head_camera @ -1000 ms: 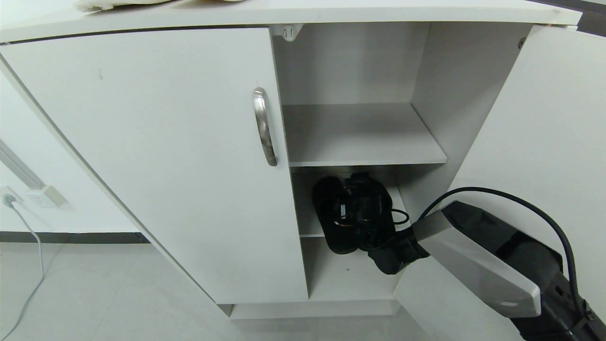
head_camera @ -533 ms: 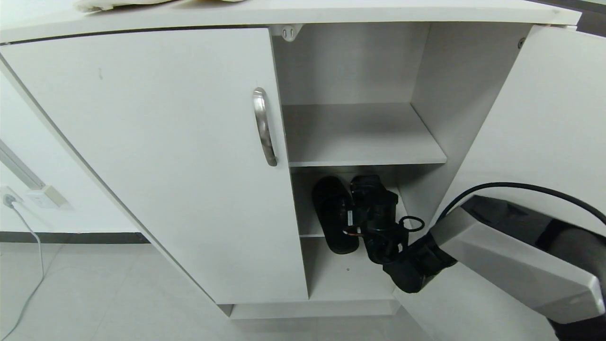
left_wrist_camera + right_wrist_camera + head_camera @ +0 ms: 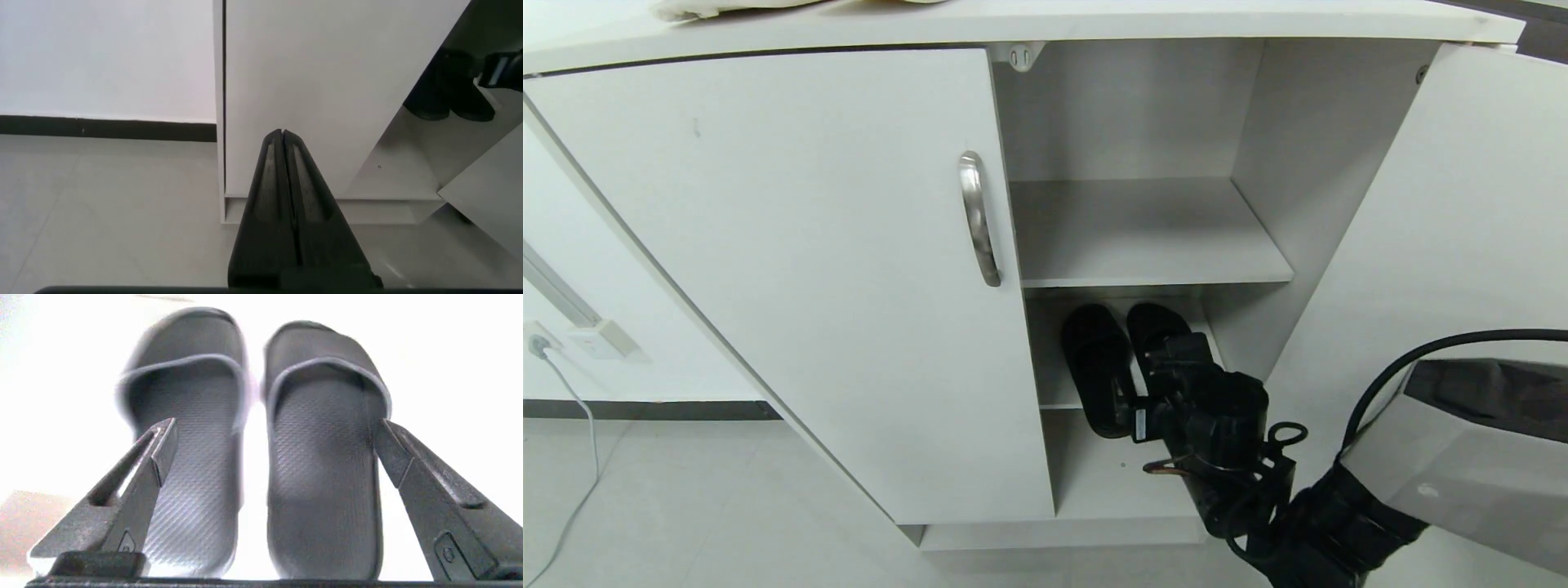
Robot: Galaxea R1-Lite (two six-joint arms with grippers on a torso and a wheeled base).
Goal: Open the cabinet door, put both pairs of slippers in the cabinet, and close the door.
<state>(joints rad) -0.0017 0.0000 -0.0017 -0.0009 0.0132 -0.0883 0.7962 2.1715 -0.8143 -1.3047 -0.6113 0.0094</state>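
- Since a second ago the right gripper [image 3: 275,433] has backed out of the cabinet's lower bay. It now sits lower and nearer the open door [image 3: 1462,245].
- The black slippers [image 3: 1098,367] stay behind on the lower shelf [image 3: 1049,388], side by side, toes inward.
- Right gripper: fingers spread wide with nothing between them, one flanking each heel in the wrist view and apparently clear of both.
- Left gripper [image 3: 283,137]: fingers pressed together, empty, held well above the floor and pointing at the cabinet base beneath the closed door [image 3: 792,269].
- Risk: the heels appear to overhang the shelf's front edge. A finger drifting sideways on the way out could hook a heel and pull that slipper down to the bottom board [image 3: 1111,482].
- Risk: the same overhang could foul the open door when it swings shut, stopping it short or knocking the pair askew.
- Risk: only one pair is stowed, and shutting the door now would leave the job half done.
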